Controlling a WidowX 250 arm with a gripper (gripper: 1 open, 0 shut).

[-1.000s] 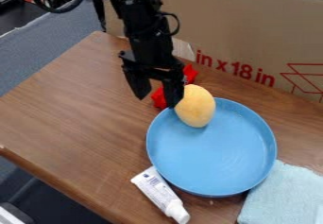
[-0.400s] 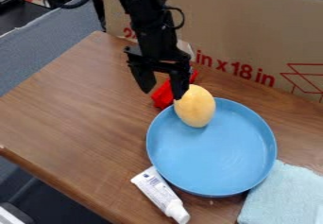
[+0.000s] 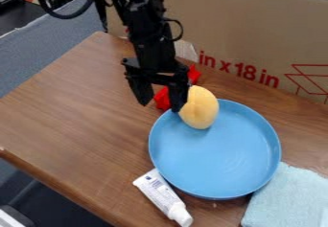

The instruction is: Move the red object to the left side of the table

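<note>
Behind the yellow egg-shaped thing (image 3: 199, 107), toward the cardboard box (image 3: 256, 39), lies the red object (image 3: 163, 98), bright, plain red and bar-shaped, on the brown table (image 3: 90, 121). It is partly hidden by the black gripper (image 3: 160, 101), whose jaws are spread open around or just above it; which of these, the view does not settle. A round, shallow, light blue plate (image 3: 218, 159) holds the yellow thing at its rim, with its blue surface bare elsewhere.
</note>
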